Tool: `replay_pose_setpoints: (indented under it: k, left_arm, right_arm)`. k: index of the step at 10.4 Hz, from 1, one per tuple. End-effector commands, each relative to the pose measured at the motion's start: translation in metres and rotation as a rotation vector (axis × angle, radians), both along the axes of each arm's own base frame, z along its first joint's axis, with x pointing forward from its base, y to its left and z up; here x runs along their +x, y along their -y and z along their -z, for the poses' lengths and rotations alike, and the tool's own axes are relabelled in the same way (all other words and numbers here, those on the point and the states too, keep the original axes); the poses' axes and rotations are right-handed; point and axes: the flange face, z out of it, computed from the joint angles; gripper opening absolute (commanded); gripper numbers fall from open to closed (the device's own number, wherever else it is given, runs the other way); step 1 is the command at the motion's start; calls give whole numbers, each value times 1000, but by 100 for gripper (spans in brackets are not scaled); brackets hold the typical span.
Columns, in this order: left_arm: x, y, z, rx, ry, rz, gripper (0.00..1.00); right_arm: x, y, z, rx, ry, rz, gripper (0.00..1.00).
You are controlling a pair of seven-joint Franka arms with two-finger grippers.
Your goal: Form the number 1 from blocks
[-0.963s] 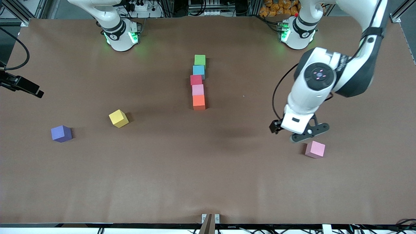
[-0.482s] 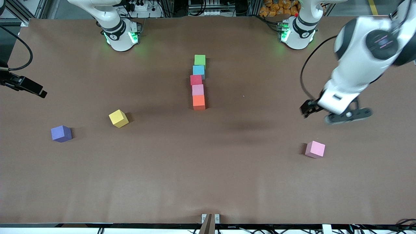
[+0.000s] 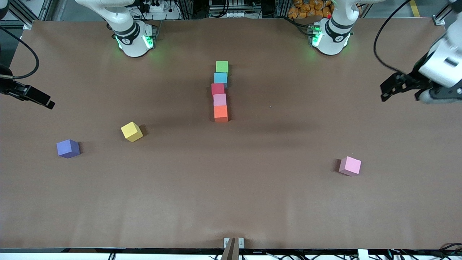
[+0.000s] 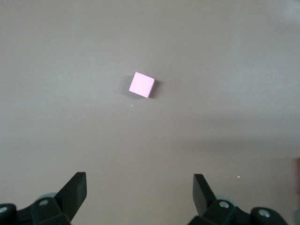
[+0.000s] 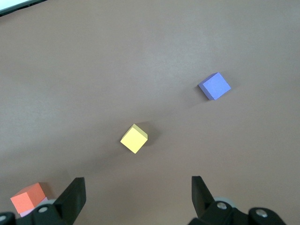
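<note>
Five blocks lie in one line in the middle of the table: green nearest the robots' bases, then sky blue, red, light pink and orange nearest the front camera. The red one sits slightly off the line toward the right arm's end. My left gripper hangs open and empty over the table toward the left arm's end. My right gripper hangs open and empty over the right arm's end. The right wrist view catches the orange block.
A pink cube lies alone toward the left arm's end, nearer the front camera than the line. A yellow cube and a purple cube lie toward the right arm's end.
My left arm has swung up and away from the lone pink cube toward the table's edge at its own end. The right gripper drifted slightly. No cube has moved.
</note>
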Motion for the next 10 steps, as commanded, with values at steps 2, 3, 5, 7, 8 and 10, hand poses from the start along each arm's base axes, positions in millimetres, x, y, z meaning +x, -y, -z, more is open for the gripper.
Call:
replay_pose_setpoints:
  k: [2, 3, 5, 7, 8, 10]
  left_arm:
    - [0, 2, -7, 21, -45, 44, 100]
    - [-1, 3, -13, 21, -38, 53, 100]
    - [-3, 3, -12, -14, -56, 50, 100]
    - [0, 10, -7, -35, -68, 52, 100]
    - [1, 11, -8, -36, -65, 51, 100]
    - [2, 8, -7, -31, -67, 56, 100]
  right_arm:
    - [-1, -1, -5, -12, -9, 19, 100]
    - [-1, -1, -5, -12, -9, 19, 100]
    - [-1, -1, -5, -12, -9, 20, 100]
    - [-1, -1, -5, -12, -9, 20, 100]
    - [-1, -1, -5, -12, -9, 22, 100]
    - [-1, -1, -5, -12, -9, 20, 100]
